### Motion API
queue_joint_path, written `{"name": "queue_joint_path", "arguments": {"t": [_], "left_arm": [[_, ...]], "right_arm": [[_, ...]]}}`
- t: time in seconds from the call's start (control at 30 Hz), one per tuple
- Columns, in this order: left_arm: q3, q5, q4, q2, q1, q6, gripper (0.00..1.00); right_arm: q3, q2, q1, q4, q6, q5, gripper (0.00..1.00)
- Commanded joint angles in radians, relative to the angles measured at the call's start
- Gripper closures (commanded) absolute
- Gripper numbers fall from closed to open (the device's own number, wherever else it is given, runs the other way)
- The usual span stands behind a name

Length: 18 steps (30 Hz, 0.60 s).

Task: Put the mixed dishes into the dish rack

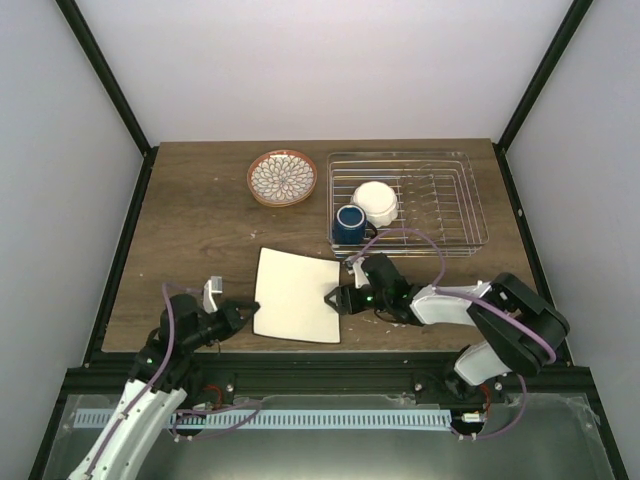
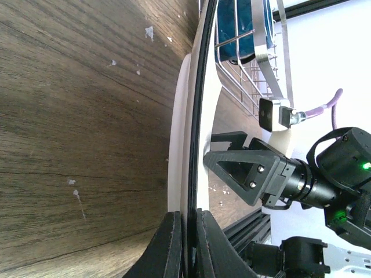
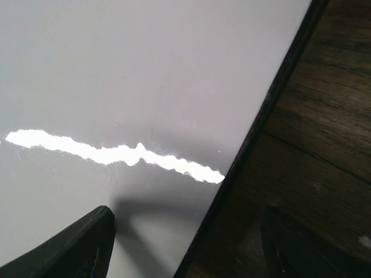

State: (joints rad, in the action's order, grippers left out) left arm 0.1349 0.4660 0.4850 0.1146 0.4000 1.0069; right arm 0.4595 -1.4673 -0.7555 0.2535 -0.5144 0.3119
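The flat cream rectangular plate [image 1: 296, 295] is held above the table's front middle. My left gripper [image 1: 245, 312] is shut on its left edge; the left wrist view shows both fingers pinching the dark rim [image 2: 186, 231]. My right gripper [image 1: 335, 298] is open at the plate's right edge. In the right wrist view one finger is over the plate [image 3: 145, 87] and the other over the table. The dish rack [image 1: 470, 245] stands at the back right and holds the white scalloped bowl [image 1: 376, 202] and the dark blue mug [image 1: 348, 224]. The patterned plate [image 1: 282, 177] lies left of the rack.
The wooden table [image 1: 190, 230] is enclosed by white walls with black frame posts. The right gripper's fingers [image 2: 240, 171] and the rack's near corner with the mug [image 2: 237, 29] show beyond the plate in the left wrist view.
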Motion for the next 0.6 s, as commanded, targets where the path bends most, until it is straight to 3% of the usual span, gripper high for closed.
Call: {"name": "queue_joint_path", "arguments": {"t": [0.0, 0.17, 0.57], "left_arm": [[-0.057, 0.07, 0.138, -0.039, 0.0, 0.039, 1.0], [-0.064, 0.079, 0.116, -0.044, 0.0, 0.051, 1.0], [-0.085, 0.093, 0.079, -0.073, 0.0, 0.077, 1.0]], "right_arm": [[-0.006, -0.017, -0.007, 0.032, -0.01, -0.003, 0.3], [-0.028, -0.029, -0.003, 0.075, -0.017, 0.025, 0.3], [-0.139, -0.093, 0.027, 0.46, -0.117, 0.263, 0.31]]}}
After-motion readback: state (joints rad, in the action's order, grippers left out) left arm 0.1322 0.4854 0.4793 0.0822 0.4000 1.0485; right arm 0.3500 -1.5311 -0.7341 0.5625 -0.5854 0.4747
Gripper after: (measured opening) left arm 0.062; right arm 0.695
